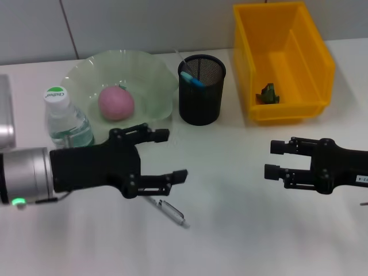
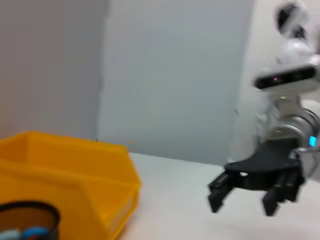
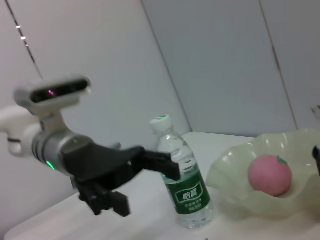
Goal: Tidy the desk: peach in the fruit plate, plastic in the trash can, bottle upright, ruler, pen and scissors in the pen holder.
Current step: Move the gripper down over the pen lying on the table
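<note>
A silver pen [image 1: 170, 211] lies on the white desk, just below and in front of my left gripper [image 1: 171, 155], which is open and empty above it. The pink peach [image 1: 116, 102] sits in the pale green fruit plate [image 1: 150, 73]. The water bottle [image 1: 65, 118] stands upright, left of the plate. The black mesh pen holder [image 1: 201, 91] holds a blue-handled item [image 1: 192, 79]. The yellow bin [image 1: 286, 57] holds a small green piece [image 1: 268, 94]. My right gripper [image 1: 275, 159] is open and empty at the right. The right wrist view shows the bottle [image 3: 183, 182], the peach [image 3: 270, 175] and my left gripper [image 3: 145, 189].
A silver box [image 1: 6, 115] sits at the desk's left edge. The wall runs along the back, behind the plate and bin. The left wrist view shows the yellow bin [image 2: 75, 175], the pen holder [image 2: 27, 220] and my right gripper [image 2: 244, 199].
</note>
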Available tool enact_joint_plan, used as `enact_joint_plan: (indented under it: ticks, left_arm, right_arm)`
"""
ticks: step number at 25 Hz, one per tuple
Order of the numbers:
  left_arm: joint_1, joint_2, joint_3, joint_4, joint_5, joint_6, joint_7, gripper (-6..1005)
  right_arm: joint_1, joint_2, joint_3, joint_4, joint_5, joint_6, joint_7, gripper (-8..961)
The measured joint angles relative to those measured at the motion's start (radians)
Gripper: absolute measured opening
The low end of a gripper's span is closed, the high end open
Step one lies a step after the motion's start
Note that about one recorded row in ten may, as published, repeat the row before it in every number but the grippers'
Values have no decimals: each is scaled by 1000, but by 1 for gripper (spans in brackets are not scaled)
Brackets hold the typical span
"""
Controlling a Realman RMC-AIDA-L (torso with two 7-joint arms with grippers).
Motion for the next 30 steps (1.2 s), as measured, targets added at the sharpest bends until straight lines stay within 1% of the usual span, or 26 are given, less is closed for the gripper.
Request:
enact_joint_plan:
  ticks: [1,2,3,5,6,7,8,9,10,11,13,15,16,17,20,22,23,25,27,29,30]
  left_arm:
    - [1,-6,-45,143,154,18,-67,862]
    - [1,-6,-45,143,154,18,-67,862]
    - [-1,-11,-67,202,213,29,-93,862]
    - [-19,-29,-123,335,365,76,-145,862]
    - [-49,-46,-165,428,492,132,-177,862]
    - [-49,-46,-165,428,492,132,-177,862]
    - [-68,-54,-181,468,544,164,-191,862]
    - [-86,-54,-184,488,578,186,-202,862]
    - [-110,-49,-180,511,607,208,-215,862]
    - [-157,-30,-160,534,636,241,-227,862]
    - [-170,-26,-156,538,648,251,-228,862]
    - [-209,-27,-144,557,712,274,-222,862]
    - [-232,-31,-113,572,779,272,-209,862]
    - [-232,-31,-113,572,779,272,-209,862]
    - [-256,-31,-57,584,842,258,-182,862]
    - [-261,-31,-40,587,855,255,-176,862]
    - [-267,-29,-16,591,870,250,-170,862]
    - [-285,-14,70,609,910,221,-163,862]
    - [-286,-12,80,613,915,216,-162,862]
    - [-292,3,137,638,945,188,-160,862]
    - [-292,3,137,638,945,188,-160,862]
  right_arm:
    - [2,-1,1,-1,0,6,14,723]
    - [2,-1,1,-1,0,6,14,723]
    - [6,-4,7,-1,0,15,30,723]
    - [7,-5,11,0,0,20,35,722]
    - [9,-5,15,1,4,32,39,722]
    - [9,-5,15,1,4,32,39,722]
    - [11,-4,16,1,6,38,40,722]
    - [13,-3,18,2,6,45,41,722]
    - [17,-2,19,3,6,54,44,722]
    - [23,0,17,4,1,64,54,722]
    - [26,0,14,5,-4,66,62,722]
    - [32,-3,11,5,-17,66,77,722]
    - [36,-10,11,3,-27,60,90,722]
    - [36,-10,11,3,-27,60,90,722]
    - [42,-16,10,-4,-39,50,99,723]
    - [51,-20,10,-6,-49,49,109,723]
    - [55,-22,10,-6,-54,49,115,723]
    - [68,-27,10,-8,-62,48,129,723]
    - [82,-31,6,-9,-65,47,141,723]
    - [99,-34,3,-12,-68,48,148,723]
    - [99,-34,3,-12,-68,48,148,723]
